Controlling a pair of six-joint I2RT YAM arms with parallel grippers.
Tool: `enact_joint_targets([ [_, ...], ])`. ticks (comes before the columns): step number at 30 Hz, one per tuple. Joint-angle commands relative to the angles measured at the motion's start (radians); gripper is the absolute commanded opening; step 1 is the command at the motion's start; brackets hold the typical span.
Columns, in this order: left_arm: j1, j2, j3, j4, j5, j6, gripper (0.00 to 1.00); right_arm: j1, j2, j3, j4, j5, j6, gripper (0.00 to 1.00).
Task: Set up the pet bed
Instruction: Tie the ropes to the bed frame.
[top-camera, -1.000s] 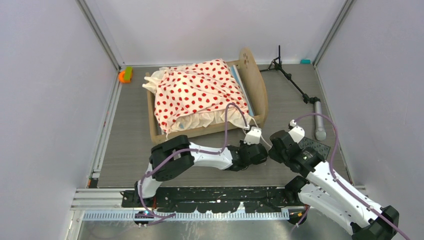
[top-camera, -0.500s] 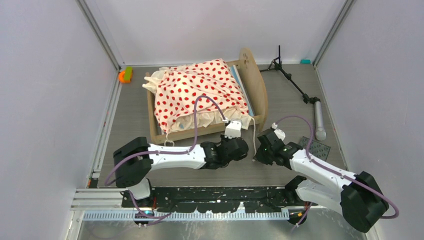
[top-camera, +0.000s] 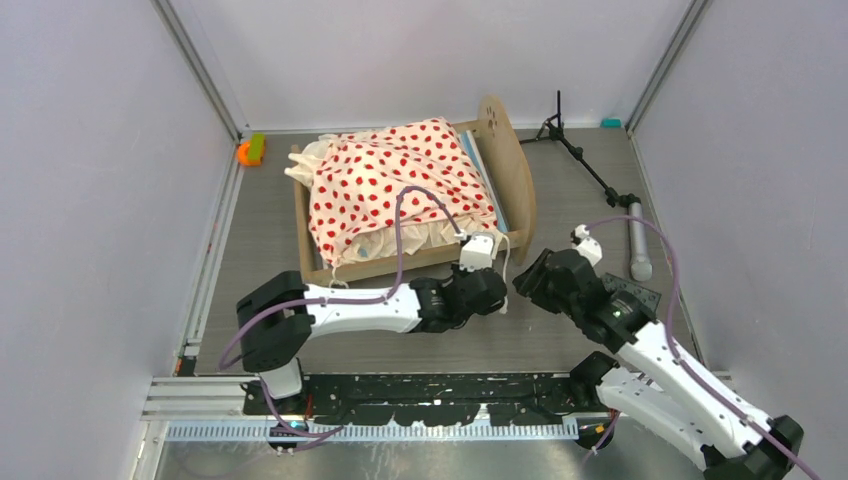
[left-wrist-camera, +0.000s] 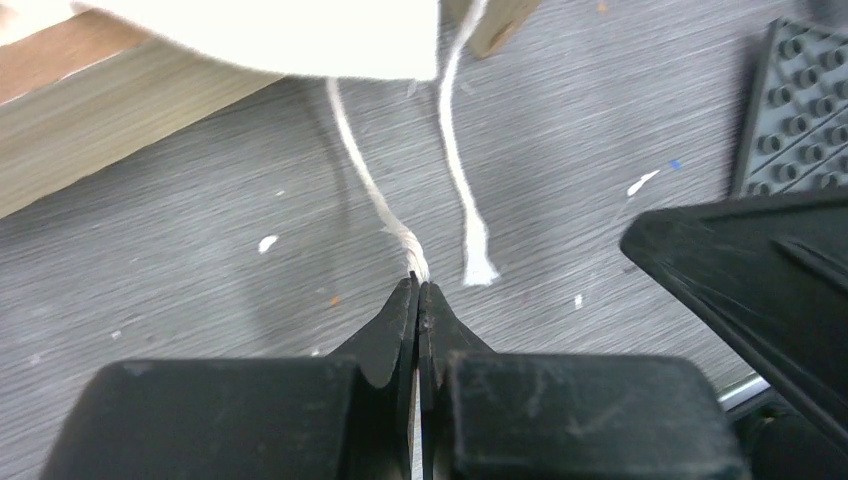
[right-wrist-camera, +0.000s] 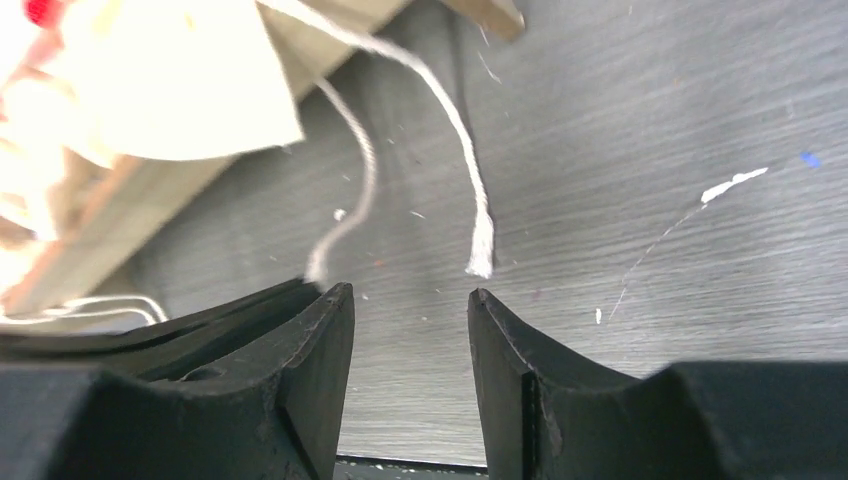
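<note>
The pet bed stands mid-table, its light-wood frame covered by cream bedding with red polka dots; a rounded end board is at its right. Two white tie strings hang off the bedding's near right corner. My left gripper sits low by that corner and is shut on one string at its tips. The other string hangs loose, its frayed end just ahead of one fingertip of my open right gripper, which holds nothing. The right gripper faces the left one closely.
A dark studded mat lies right of the right gripper, also in the left wrist view. A black tripod stand with a grey handle lies at the back right. An orange-green toy sits at the back left.
My right gripper has opened and no longer grips anything. Half a second ago both arms were further left; both have swung back right, the left still holding its string.
</note>
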Motion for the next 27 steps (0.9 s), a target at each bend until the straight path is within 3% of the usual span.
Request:
enact_joint_targets([
  [1, 0.007, 0.070, 0.124, 0.031, 0.018, -0.039, 0.00, -0.003, -0.086, 0.091, -0.145, 0.115, -0.019, 0.51],
  [12, 0.007, 0.295, 0.335, 0.061, 0.064, -0.116, 0.00, -0.003, -0.292, 0.169, -0.349, 0.241, -0.010, 0.51],
  [17, 0.007, 0.367, 0.431, -0.009, 0.051, -0.134, 0.00, -0.004, -0.321, 0.175, -0.368, 0.234, 0.000, 0.51],
  [27, 0.000, 0.096, 0.122, -0.012, -0.061, -0.201, 0.00, -0.003, -0.306, 0.169, -0.345, 0.232, -0.022, 0.51],
])
